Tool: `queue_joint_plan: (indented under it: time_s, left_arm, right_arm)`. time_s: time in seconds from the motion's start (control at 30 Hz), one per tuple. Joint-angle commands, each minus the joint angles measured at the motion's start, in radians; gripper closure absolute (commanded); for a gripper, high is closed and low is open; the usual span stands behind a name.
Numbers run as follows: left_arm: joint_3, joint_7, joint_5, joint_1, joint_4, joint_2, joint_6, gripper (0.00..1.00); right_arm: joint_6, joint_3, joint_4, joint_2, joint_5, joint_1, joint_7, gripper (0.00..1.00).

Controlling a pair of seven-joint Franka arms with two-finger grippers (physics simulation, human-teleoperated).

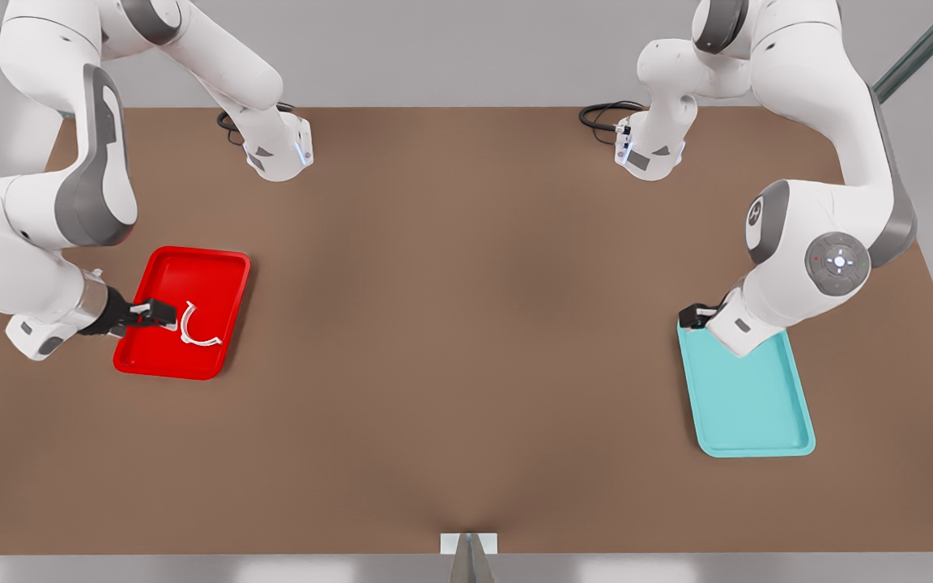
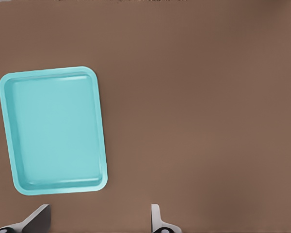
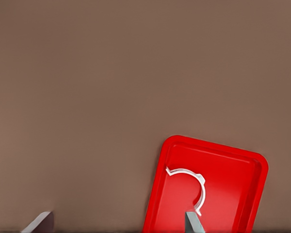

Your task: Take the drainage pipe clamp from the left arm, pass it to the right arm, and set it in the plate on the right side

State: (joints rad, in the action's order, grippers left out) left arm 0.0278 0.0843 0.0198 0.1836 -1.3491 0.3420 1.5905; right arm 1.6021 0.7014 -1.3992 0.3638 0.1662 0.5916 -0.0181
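Observation:
The drainage pipe clamp, a thin white half-ring, lies inside the red plate at the front view's left. My right gripper hovers over the plate's left rim, open, its fingertips just left of the clamp. In the right wrist view the clamp rests on the plate's floor close to one fingertip, and the right gripper holds nothing. My left gripper waits at the front view's right, open and empty in the left wrist view.
A teal tray lies at the front view's right, below the left gripper, and appears in the left wrist view. Both arm bases stand at the far edge of the brown table.

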Motion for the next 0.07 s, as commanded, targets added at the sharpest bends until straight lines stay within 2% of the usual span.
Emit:
queue_joint_plan:
  time_s: [0.0,0.03]
  left_arm:
    - [0.000,-0.147,0.002,-0.001,0.004,-0.001,0.000,0.00]
    - [0.000,-0.147,0.002,-0.001,0.004,-0.001,0.000,0.00]
  right_arm:
    - [-0.027,0.003,-0.003,0.001,0.001,-0.009,0.084,0.00]
    - [-0.025,0.003,-0.003,0.001,0.001,-0.012,0.084,0.00]
